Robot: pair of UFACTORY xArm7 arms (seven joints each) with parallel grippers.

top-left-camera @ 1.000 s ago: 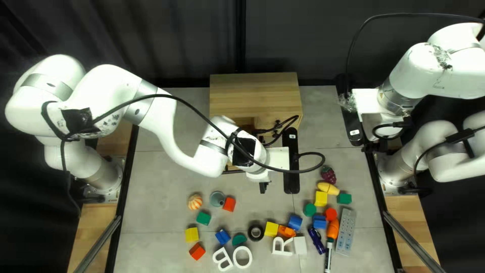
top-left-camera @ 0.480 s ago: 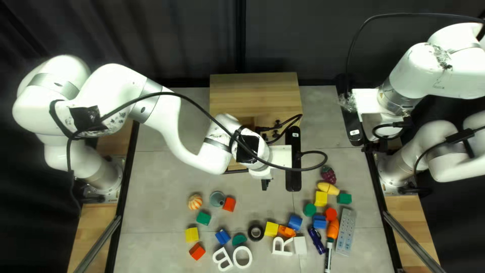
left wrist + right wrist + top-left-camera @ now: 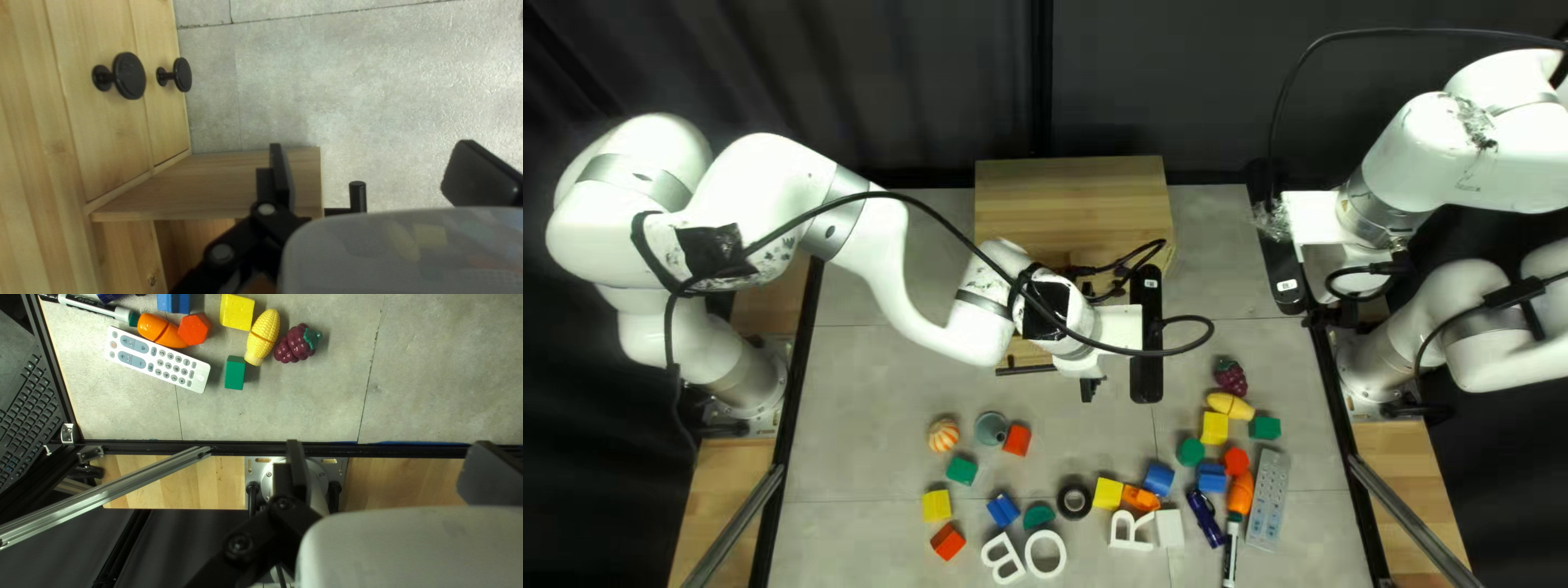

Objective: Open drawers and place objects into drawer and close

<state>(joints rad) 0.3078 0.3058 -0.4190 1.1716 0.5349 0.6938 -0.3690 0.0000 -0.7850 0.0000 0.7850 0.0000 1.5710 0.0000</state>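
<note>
The left gripper (image 3: pixel 1090 389) had its black fingers apart near the open, pale wooden drawer (image 3: pixel 239 182). The right gripper (image 3: pixel 1326 317) had its fingers parted.

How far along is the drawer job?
Done: bar-handled drawer is pulled out. In hand: nothing; left gripper and right gripper both open and empty. Remaining, seemingly: placing objects like the toy corn and remote, then closing. Drawer contents mostly hidden; can't confirm any placements.
</note>
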